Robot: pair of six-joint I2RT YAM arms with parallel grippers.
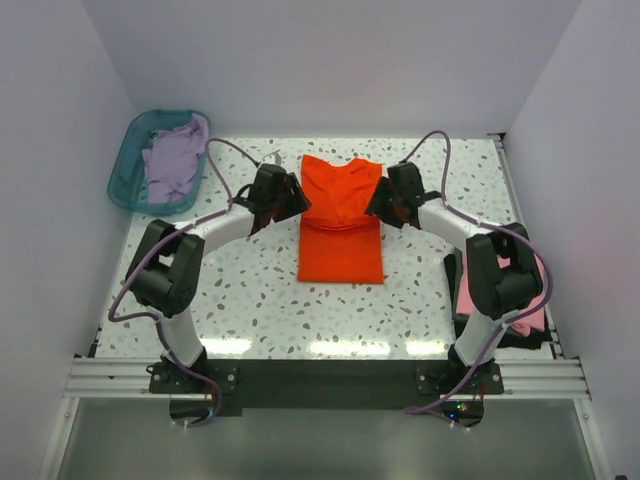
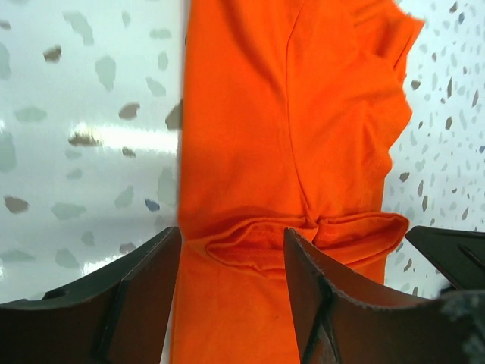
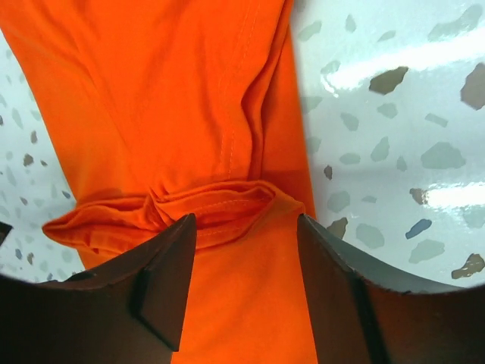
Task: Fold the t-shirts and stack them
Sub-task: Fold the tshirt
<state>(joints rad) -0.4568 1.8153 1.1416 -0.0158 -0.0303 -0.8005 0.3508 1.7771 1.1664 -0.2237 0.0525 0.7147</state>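
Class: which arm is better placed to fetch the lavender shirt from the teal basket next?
Left. The lavender shirt lies in the teal basket at the far left, on the left arm's side; the right arm sits beyond the orange shirt.

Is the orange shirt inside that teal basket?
No, the orange t-shirt lies on the speckled table, while the teal basket at the far left holds a lavender shirt.

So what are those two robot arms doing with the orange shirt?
They're folding shirts. The orange shirt lies partly folded in the middle of the table. The left gripper and right gripper hover open over its fold, one on each side, holding nothing. A lavender shirt waits in the basket, and a pink shirt lies at the table's right edge.
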